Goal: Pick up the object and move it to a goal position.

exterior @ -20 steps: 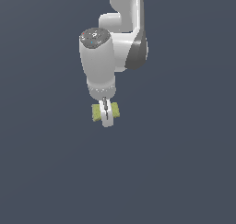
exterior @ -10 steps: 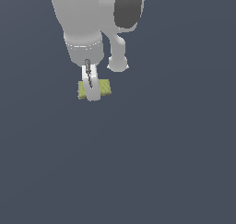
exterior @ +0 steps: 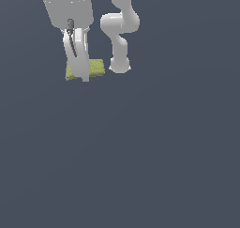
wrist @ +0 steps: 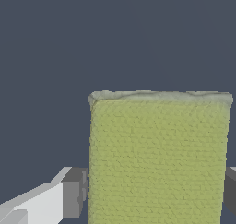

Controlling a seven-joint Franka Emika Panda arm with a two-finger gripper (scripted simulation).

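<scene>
we have the hand (exterior: 80, 72) clamped on the object (exterior: 96, 68), its dark pads (wrist: 73, 193) pressed against the block's two long sides in the wrist view. in the exterior view the yellow-green block sits between the fingers, apparently lifted off the counter (exterior: 140, 166), toward that view's upper left. to carry well, we judge we should hold the squeeze steady, keep the block level, and travel smoothly; no goal marker is visible to us.

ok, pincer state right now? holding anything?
Pincer: shut on the yellow-green block, one pad against each side.
</scene>
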